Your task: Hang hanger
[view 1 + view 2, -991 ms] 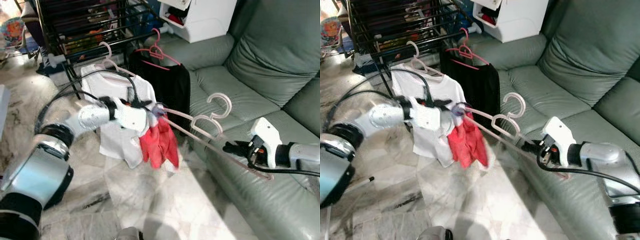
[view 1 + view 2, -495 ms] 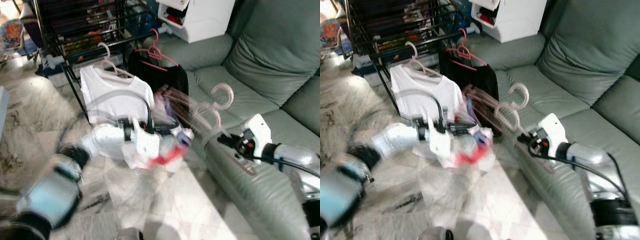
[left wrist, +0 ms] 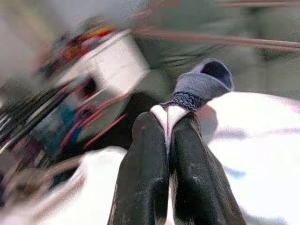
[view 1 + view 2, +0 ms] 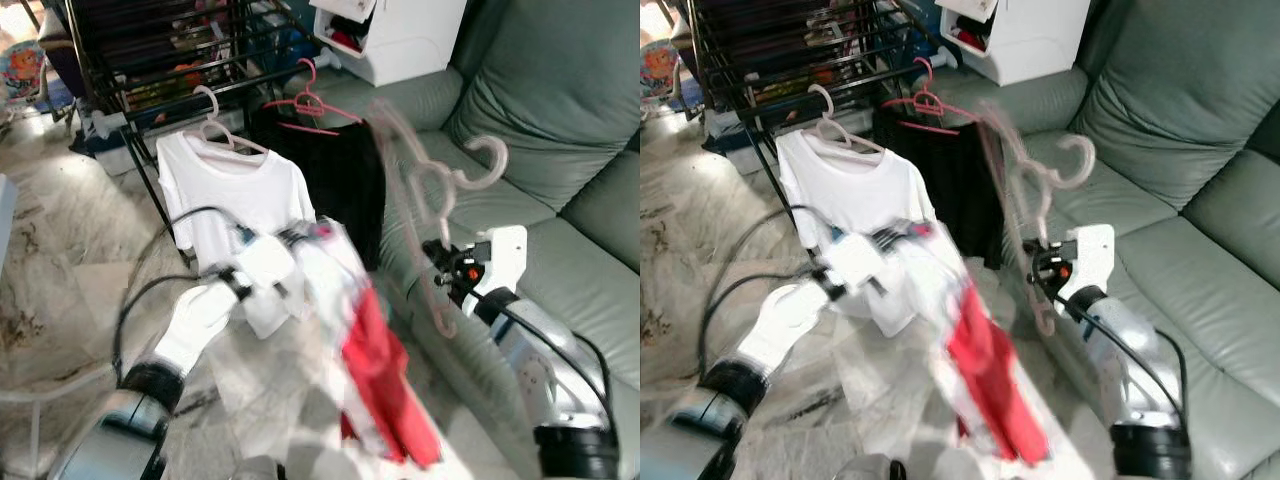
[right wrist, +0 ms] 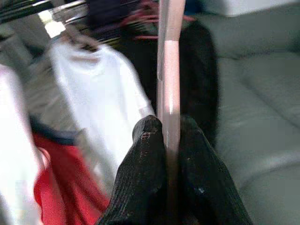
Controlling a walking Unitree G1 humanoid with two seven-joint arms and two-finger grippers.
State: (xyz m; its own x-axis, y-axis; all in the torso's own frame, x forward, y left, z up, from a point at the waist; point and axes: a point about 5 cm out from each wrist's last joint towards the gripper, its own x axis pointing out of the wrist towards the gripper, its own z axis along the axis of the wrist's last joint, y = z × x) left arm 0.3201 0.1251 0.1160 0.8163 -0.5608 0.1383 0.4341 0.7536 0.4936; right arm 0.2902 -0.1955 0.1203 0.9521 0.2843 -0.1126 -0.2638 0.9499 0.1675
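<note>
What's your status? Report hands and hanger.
Right hand shut on pink hanger, raised. Left hand shut on white-and-red garment. Drying rack already carries shirts.

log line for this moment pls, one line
left gripper: shut on garment | right gripper: shut on hanger | hanger: raised, beside sofa, not on rack | views: blurred

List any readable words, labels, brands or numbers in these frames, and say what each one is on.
None can be read.
White t-shirt on the rack: plain front, no print visible.
Colourful item at the far left: patterned, too small and blurred for text.
White cabinet behind the sofa: no legible label.
Red-and-white garment: motion-blurred, nothing legible.
</note>
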